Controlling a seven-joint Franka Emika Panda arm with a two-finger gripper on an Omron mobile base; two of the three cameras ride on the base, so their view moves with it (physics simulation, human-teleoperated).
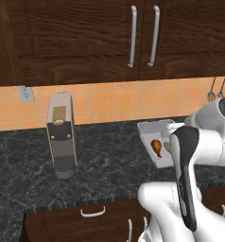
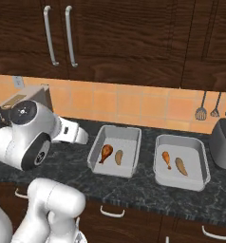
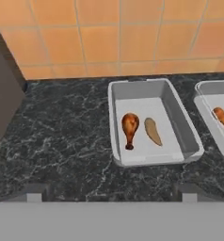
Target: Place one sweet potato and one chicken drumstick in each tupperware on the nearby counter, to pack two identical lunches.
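Illumination is even and moderately bright across all views, with no visible light source. The orange tile wall (image 3: 118, 33) renders bright; the upper cabinets (image 1: 86, 38) render dark. Shadows are faint and soft inside the tupperware (image 3: 172, 117). The tabletop (image 3: 62, 141) shows no glare. Low resolution softens edges throughout; no edge distortion is visible

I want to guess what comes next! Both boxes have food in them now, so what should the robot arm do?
Probably just pull back and stop. The left tupperware and the right tupperware each hold one chicken drumstick and one sweet potato, and the tool is open and empty.
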